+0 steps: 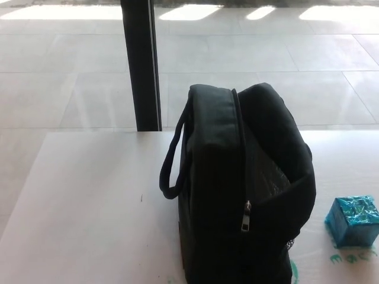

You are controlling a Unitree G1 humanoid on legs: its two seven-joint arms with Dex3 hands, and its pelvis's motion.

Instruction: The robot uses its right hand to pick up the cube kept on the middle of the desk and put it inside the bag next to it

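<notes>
Teal cube (353, 220) sits on desk (89, 207) beside upright black bag (237, 189); neither robot hand shows.

Pale tiled floor (71, 77) beyond, glossy, crossed by thin grout lines. Bright patches of reflected light (65, 12) along the top edge. Dark upright post (141, 65) rising from behind the far edge of the desk (89, 207). White desktop, matte, with a tiny dark speck left of centre and green marks near the lower right.
</notes>
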